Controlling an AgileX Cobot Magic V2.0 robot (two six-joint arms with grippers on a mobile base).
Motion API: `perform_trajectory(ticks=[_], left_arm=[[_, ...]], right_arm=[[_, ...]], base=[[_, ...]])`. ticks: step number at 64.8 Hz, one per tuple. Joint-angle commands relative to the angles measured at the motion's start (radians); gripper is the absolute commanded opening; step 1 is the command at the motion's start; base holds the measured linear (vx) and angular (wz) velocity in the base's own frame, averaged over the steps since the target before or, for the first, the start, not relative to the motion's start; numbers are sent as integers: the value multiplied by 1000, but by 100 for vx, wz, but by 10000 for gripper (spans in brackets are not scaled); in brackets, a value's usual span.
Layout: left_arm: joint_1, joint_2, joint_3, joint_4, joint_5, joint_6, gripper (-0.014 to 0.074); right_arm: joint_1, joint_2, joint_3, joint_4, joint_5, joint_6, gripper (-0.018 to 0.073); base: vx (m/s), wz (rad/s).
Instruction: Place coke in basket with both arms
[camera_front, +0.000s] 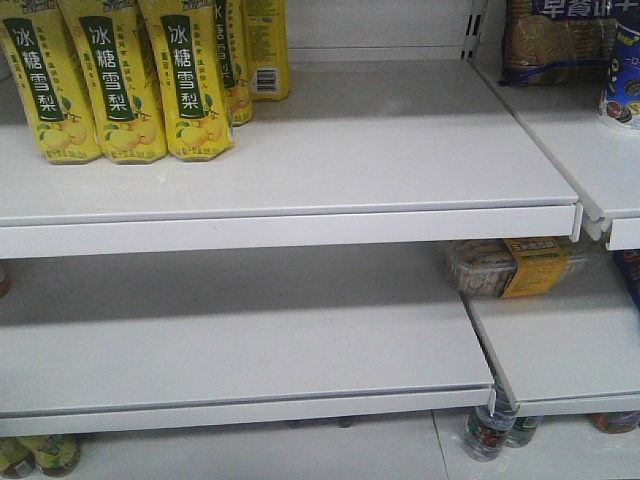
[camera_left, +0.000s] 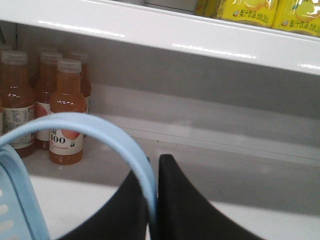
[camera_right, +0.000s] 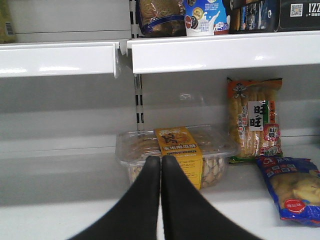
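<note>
Basket handle clamped by the left gripper; no coke is seen in any view.

The pale blue basket (camera_left: 15, 200) handle (camera_left: 100, 135) is pinched in the left gripper (camera_left: 152, 200). The right gripper (camera_right: 160, 167) is closed on nothing, before a biscuit box (camera_right: 175, 150).

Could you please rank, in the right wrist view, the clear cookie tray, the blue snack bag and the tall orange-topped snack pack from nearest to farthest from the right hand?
1. Clear cookie tray, directly ahead of the right hand.
2. Blue snack bag, lying off to the right.
3. Tall snack pack, upright at the back right.
</note>
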Motion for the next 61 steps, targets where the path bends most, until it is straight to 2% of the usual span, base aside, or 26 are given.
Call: perform_trajectory(ticks=[1,61], left_arm=[[-2,-21,9,38,-154,37,-6],[-2,-21,9,38,-154,37,-6]], right_arm=[[-7,-15,15,-5,-72,-6,-5],[-7,-15,15,-5,-72,-6,-5]], base=[[0,0],[0,0]])
